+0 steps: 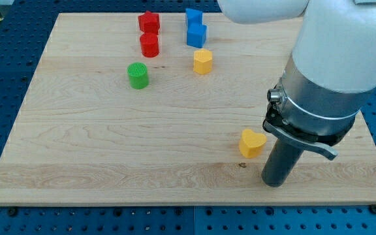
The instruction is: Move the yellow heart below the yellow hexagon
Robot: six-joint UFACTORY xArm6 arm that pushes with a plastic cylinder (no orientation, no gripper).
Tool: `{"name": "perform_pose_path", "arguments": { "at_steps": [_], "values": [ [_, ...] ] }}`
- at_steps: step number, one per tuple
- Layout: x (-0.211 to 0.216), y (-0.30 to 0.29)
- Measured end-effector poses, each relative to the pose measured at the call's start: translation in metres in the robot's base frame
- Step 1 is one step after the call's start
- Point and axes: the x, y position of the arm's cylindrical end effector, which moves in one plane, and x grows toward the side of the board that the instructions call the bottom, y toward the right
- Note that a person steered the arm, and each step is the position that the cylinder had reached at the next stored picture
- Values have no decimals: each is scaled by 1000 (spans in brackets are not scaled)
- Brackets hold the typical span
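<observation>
The yellow heart (252, 143) lies on the wooden board (96, 150) at the view's lower right. The yellow hexagon (202, 61) sits well above it and to its left, near the view's top centre. My tip (276, 183) rests on the board just right of and slightly below the heart, with a narrow gap between them. The dark rod rises from the tip into the grey and white arm body (325, 72), which covers the view's upper right.
Two red blocks (149, 21) (149, 45) and two blue blocks (193, 16) (196, 34) cluster at the view's top centre, just above the hexagon. A green round block (138, 75) lies left of the hexagon. The board's bottom edge runs just below my tip.
</observation>
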Motion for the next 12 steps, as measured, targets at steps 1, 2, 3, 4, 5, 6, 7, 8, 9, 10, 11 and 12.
{"name": "perform_pose_path", "arguments": {
  "at_steps": [1,2,3,4,5,6,7,8,9,10,11,12],
  "values": [
    [-8,-5],
    [-27,-8],
    [-44,-8],
    [-58,-8],
    [-59,-18],
    [-59,-37],
    [-59,-52],
    [-60,-61],
    [-71,-60],
    [-82,-46],
    [-83,-15],
    [-83,1]
  ]
}}
